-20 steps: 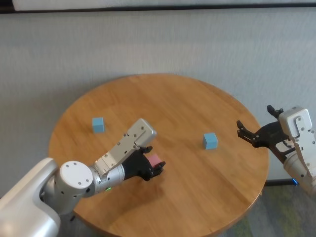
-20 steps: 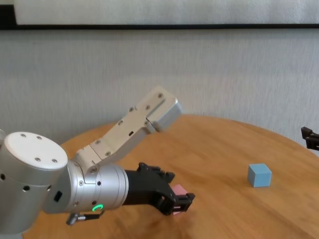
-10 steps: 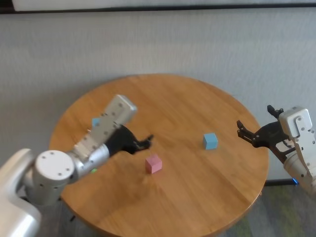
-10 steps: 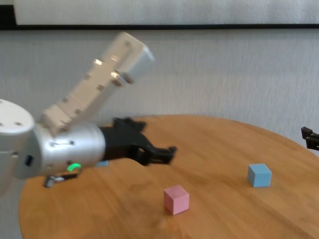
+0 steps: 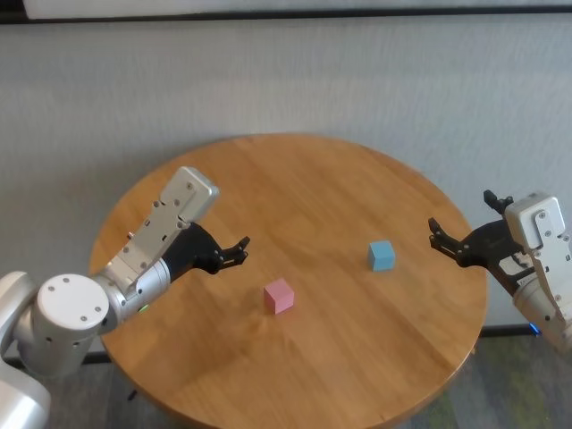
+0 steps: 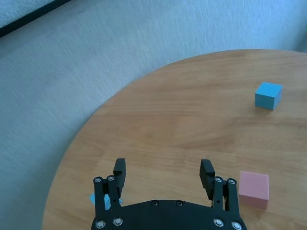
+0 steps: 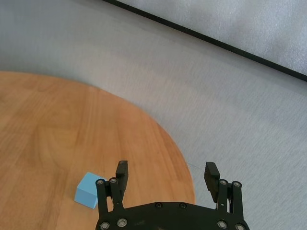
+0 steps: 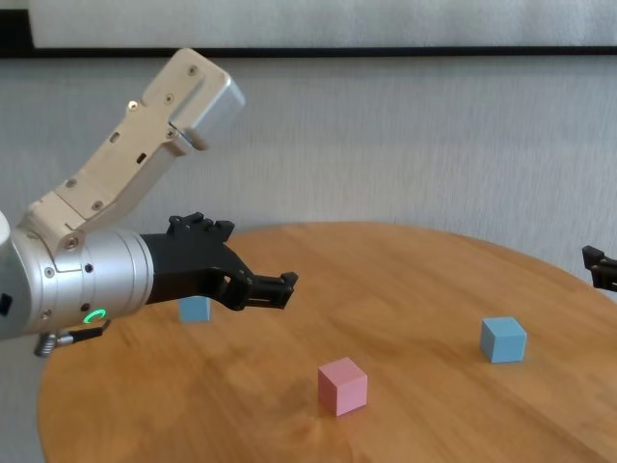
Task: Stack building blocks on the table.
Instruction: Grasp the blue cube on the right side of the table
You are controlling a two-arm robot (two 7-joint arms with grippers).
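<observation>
Left arm, silver with white forearm casing, reaches in low from the robot's left over the desk. Its black left gripper (image 5: 239, 251) points toward the middle, jaws spread wide, holding nothing, clear of the surface. Right arm parked at the desk's right edge; black right gripper (image 5: 438, 238) jaws spread, empty.
</observation>
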